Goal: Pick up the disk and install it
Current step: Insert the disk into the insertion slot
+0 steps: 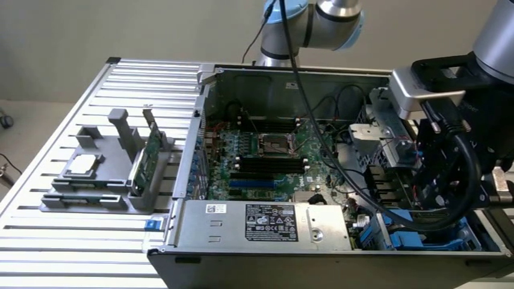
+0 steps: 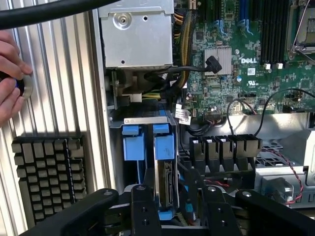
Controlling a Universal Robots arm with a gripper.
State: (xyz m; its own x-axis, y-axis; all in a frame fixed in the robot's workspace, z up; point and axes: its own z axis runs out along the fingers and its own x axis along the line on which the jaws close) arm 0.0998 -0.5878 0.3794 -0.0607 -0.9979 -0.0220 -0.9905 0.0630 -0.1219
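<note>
Disk (image 2: 166, 181) sat on edge in its blue carrier, down in the drive bay right next to the power supply (image 2: 137, 34), with a second blue carrier (image 2: 133, 142) just beside it. Gripper (image 2: 179, 204) hung over the disk, jaws apart, not clamped on anything.

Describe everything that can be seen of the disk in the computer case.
The disk is seen edge-on: a thin silver-grey slab in a blue plastic carrier, standing on edge in the drive bay of the open computer case, beside a second blue carrier. It sits between the fingers of the open gripper, nearer to one; whether that finger touches it cannot be told.
</note>
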